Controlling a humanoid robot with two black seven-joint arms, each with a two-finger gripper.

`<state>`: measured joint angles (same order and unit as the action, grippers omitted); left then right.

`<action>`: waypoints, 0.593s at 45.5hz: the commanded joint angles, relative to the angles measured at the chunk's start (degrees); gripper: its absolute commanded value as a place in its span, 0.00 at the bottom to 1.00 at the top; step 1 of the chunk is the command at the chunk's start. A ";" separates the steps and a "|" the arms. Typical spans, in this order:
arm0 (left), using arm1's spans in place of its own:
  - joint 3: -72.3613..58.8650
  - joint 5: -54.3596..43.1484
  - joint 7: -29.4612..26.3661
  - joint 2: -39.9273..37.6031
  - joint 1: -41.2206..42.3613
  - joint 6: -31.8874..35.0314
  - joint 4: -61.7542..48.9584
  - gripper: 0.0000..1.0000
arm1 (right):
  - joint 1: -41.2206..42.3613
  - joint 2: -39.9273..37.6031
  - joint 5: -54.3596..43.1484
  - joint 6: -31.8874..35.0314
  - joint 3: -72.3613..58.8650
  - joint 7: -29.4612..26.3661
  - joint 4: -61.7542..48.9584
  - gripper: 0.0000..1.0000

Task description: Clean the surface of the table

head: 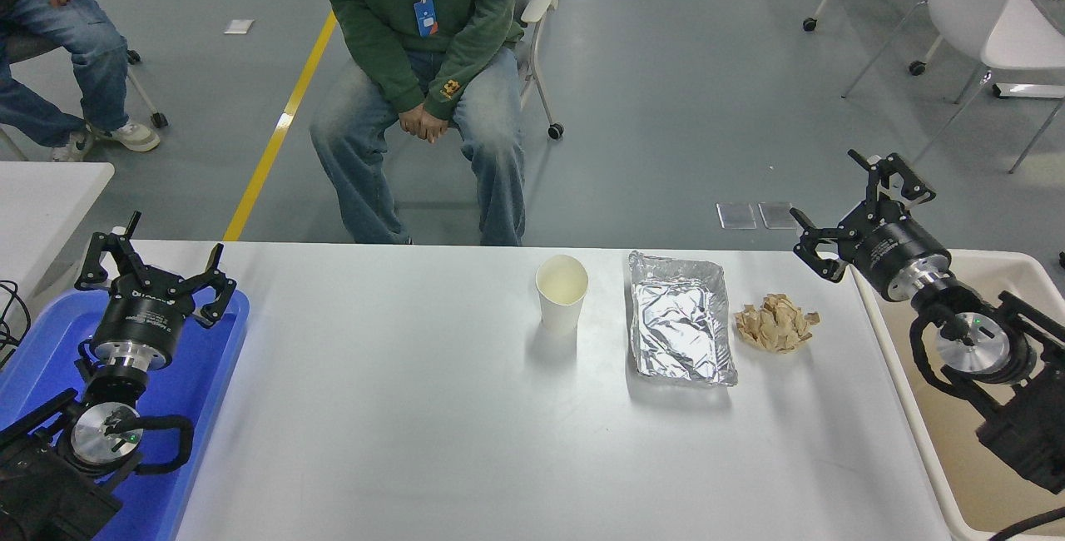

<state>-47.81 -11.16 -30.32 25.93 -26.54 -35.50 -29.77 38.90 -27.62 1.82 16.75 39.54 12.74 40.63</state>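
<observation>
Right now the worktop [399,424], a wide white-grey surface with rounded corners, fills the near and middle part of the view. On its far right part stand three things in a row: a white paper cup [562,293], upright and open at the top; to its right, apart from it, a crinkled foil pouch [681,318]; and just beside the pouch's right edge, a small heap of crumpled tan paper [775,323].

The left gripper [152,262] is parked at the near left, over a blue tray [204,383] that lies against the worktop's left edge; its fingers are spread wide and hold nothing. The right gripper [857,196] hangs off the worktop's far right corner, above the floor and beside a cream bin [1011,270], with its fingers also spread apart and empty.

At the far side a person in a green hoodie [424,17] sits on a chair, hands clasped between the knees. Another person in jeans [58,50] sits at the far left.
</observation>
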 commanded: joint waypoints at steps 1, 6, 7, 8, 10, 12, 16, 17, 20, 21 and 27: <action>0.00 0.00 0.00 0.00 -0.01 -0.01 -0.02 1.00 | 0.82 -1.91 -4.72 0.48 -2.36 0.18 0.94 1.00; 0.00 0.00 0.00 0.00 -0.01 -0.01 -0.02 1.00 | 1.87 -2.00 -8.15 0.39 -3.41 0.18 1.47 1.00; 0.00 0.00 0.00 0.00 -0.01 -0.01 -0.02 1.00 | 2.05 -2.00 -8.85 0.31 -3.50 0.18 1.47 1.00; 0.00 0.00 0.00 0.00 -0.01 -0.01 -0.02 1.00 | 2.31 -2.00 -9.46 0.30 -3.68 0.18 1.47 1.00; 0.00 0.00 0.00 0.00 -0.01 -0.01 -0.02 1.00 | 2.67 -1.91 -10.87 0.22 -4.12 0.18 1.56 1.00; 0.00 0.00 0.00 0.00 -0.01 -0.01 -0.02 1.00 | 3.02 -1.91 -12.27 0.22 -4.64 0.27 2.17 1.00; 0.00 0.00 0.00 0.00 -0.01 -0.01 -0.02 1.00 | 3.98 -2.00 -15.26 -0.05 -6.22 0.27 4.01 1.00; 0.00 0.00 0.00 0.00 -0.01 -0.01 -0.02 1.00 | 4.42 -2.00 -15.97 -0.05 -6.49 0.27 4.45 1.00; 0.00 0.00 0.00 0.00 -0.01 -0.01 -0.02 1.00 | 5.83 -2.00 -17.73 -0.40 -7.72 0.18 5.07 1.00; 0.00 0.00 0.00 0.00 -0.01 -0.01 -0.02 1.00 | 6.35 -1.92 -18.34 -0.57 -8.24 0.18 5.25 1.00; 0.00 0.00 0.00 0.00 -0.01 -0.01 -0.02 1.00 | 10.13 -1.83 -22.56 -1.36 -13.34 0.18 6.65 1.00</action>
<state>-47.81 -11.16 -30.32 25.93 -26.55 -35.50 -29.79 44.03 -29.45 -13.44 16.40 32.52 12.96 44.67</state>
